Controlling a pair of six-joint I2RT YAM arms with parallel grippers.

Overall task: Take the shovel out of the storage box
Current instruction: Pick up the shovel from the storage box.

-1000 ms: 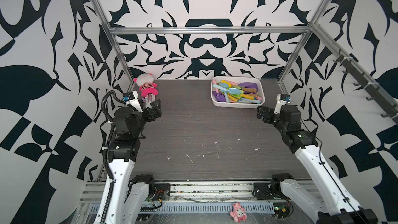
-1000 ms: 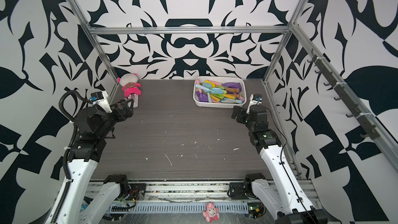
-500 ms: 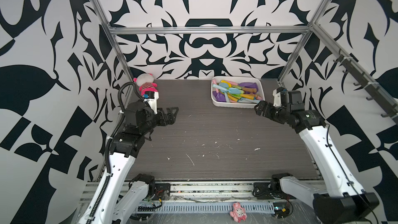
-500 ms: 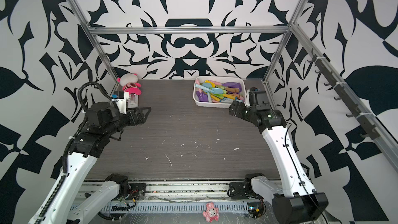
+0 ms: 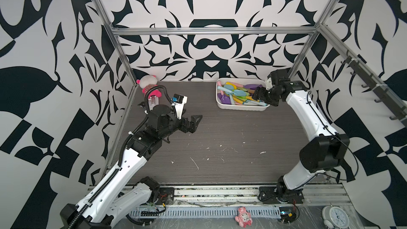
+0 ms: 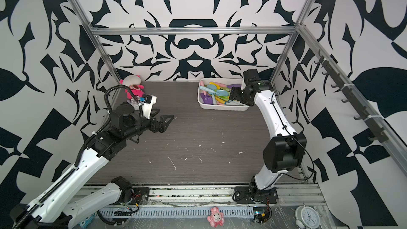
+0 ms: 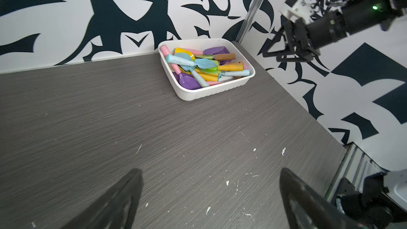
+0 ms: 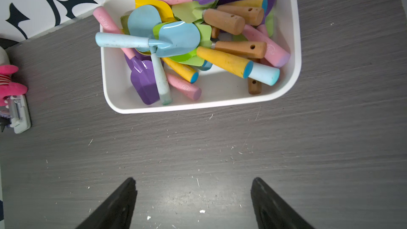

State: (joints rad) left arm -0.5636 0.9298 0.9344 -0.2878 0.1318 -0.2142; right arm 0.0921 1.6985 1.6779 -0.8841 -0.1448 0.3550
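The white storage box [image 5: 240,107] [image 6: 222,107] stands at the back right of the table, piled with several coloured shovels. A light blue shovel [image 8: 178,38] lies on top of the pile, with purple, green, yellow and pink ones around it. My right gripper [image 5: 256,94] [image 8: 193,179] hangs open and empty above the box's right end, touching nothing. My left gripper [image 5: 196,118] [image 7: 210,170] is open and empty over bare table left of centre, facing the box [image 7: 209,91] from well away.
A pink plush doll [image 5: 149,85] and a small white device [image 5: 153,101] sit in the back left corner. Metal frame posts and patterned walls close in the table. A pink toy [image 5: 243,218] and a clock [image 5: 335,218] lie on the front rail.
The right arm has reached back, bringing its gripper over the storage box. The left arm has stretched toward the table's middle.
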